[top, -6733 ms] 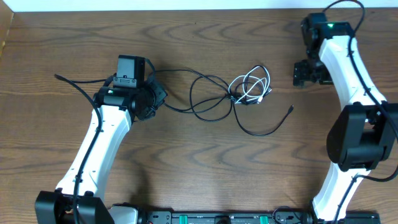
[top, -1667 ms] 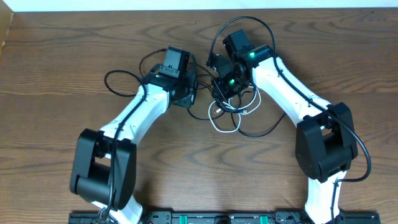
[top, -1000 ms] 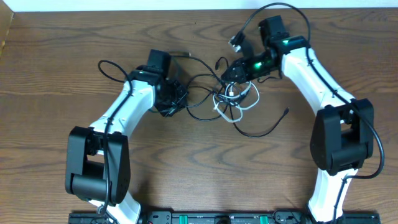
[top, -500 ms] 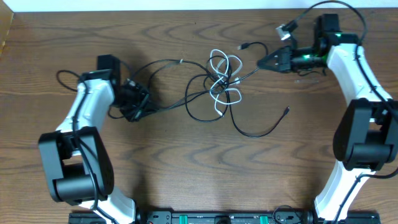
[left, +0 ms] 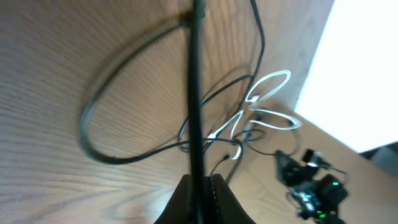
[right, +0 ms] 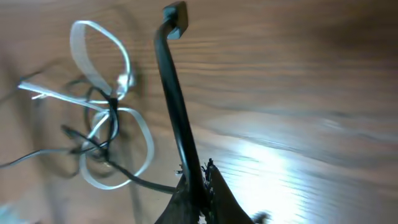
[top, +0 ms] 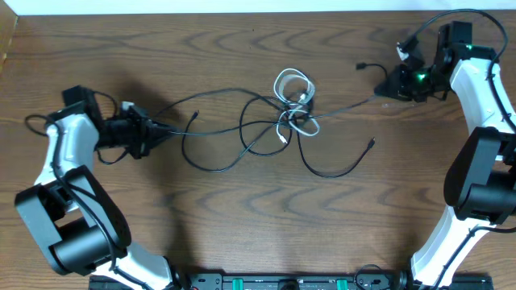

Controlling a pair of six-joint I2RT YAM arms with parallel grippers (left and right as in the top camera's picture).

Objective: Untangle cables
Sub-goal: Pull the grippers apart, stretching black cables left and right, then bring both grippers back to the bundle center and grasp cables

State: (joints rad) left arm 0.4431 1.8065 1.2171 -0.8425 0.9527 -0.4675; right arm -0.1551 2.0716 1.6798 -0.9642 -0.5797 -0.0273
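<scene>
- Cables: spread across the middle of the bench, strung between the two hands and meeting in a knot;
- Left hand: pressed together, pinching a black cable; in the wrist view the cable runs straight out of the pinch toward the knot, and looks fairly taut;
- Right hand: also pressed together, pinching the other black cable a short way behind its plug; the plug sticks out free beyond the grip, and the long side leads back to the knot;
- Knot: the white cable makes a few loops here, crossed by thin black strands; which strand passes over which is too fine to tell;
- Further out: a wide black loop lies slack on the left of the knot; a free end rests loose on the right, touching neither hand;
- Step in hand, as I judge it: drawing the two black cables apart so the tangle opens;
- To do it well: pull slowly and low over the bench, with both hands moving evenly outward; watch the white loops, since they may cinch tighter rather than slip free;
- If the knot closes up, give slack at once; then one hand would better let go and pick at a white loop, while the other holds its cable steady;
- Risk: a thin cable may slide out of the pinch under a sharp tug, so the grip should stay firm and the motion gentle.
</scene>
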